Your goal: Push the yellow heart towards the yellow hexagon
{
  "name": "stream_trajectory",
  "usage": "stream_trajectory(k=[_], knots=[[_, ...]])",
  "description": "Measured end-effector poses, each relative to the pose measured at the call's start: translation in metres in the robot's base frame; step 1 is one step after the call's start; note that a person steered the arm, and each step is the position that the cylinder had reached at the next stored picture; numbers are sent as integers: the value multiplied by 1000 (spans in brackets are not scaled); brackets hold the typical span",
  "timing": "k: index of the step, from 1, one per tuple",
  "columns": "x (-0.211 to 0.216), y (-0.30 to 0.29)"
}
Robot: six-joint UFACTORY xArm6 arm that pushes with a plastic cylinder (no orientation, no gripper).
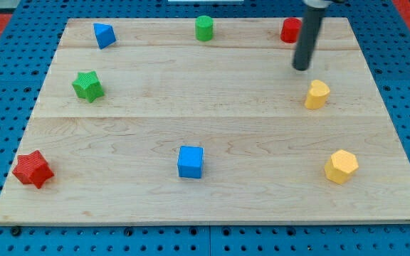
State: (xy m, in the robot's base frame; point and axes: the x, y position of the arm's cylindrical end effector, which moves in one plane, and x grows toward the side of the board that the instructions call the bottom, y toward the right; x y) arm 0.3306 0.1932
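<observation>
My tip (302, 68), a bare rod with no jaws to open or close, stands just above-left of the yellow heart (317, 94); yellow hexagon (341, 166) lies below.

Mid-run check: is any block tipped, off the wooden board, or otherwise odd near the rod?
Nothing stands out. All eight blocks sit flat on the wooden board, well apart. My tip rests just above-left of the yellow heart, not touching it; the yellow hexagon lies below. The rod partly hides the red block at the top.
</observation>
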Motion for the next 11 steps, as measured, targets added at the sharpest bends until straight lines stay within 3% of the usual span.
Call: stream_trajectory(k=[2,4,5,6,7,8,11], knots=[[50,8],[137,-14],[64,-36],[111,-68],[134,-49],[84,-56],[142,-49]])
